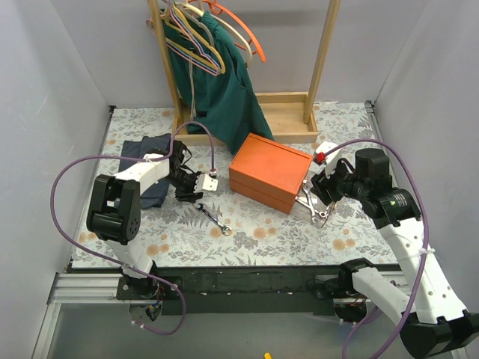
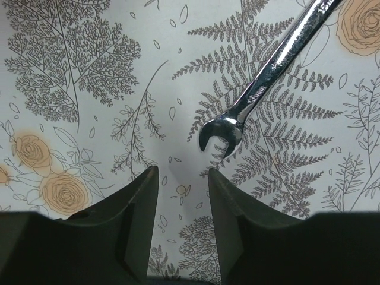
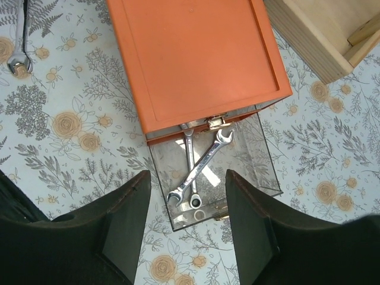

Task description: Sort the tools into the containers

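A silver wrench [image 1: 213,218] lies on the floral cloth in front of the orange box [image 1: 269,178]. My left gripper [image 1: 191,196] is open just left of it. In the left wrist view the wrench's open end [image 2: 221,132] lies just beyond the right fingertip, outside the open left gripper [image 2: 181,172]. The box's clear drawer [image 3: 255,154] is pulled out with two crossed wrenches [image 3: 199,169] inside. My right gripper [image 3: 187,175] hovers open above the drawer, holding nothing. The same box [image 3: 193,59] fills the top of the right wrist view. Pliers are not seen; a small yellow piece shows at the bottom edge of the top view.
A clothes rack with coloured hangers [image 1: 213,34], a green garment and a wooden tray base [image 1: 288,120] stands behind the box. A folded dark cloth [image 1: 150,176] lies under the left arm. Grey walls close in the table on the left, right and back.
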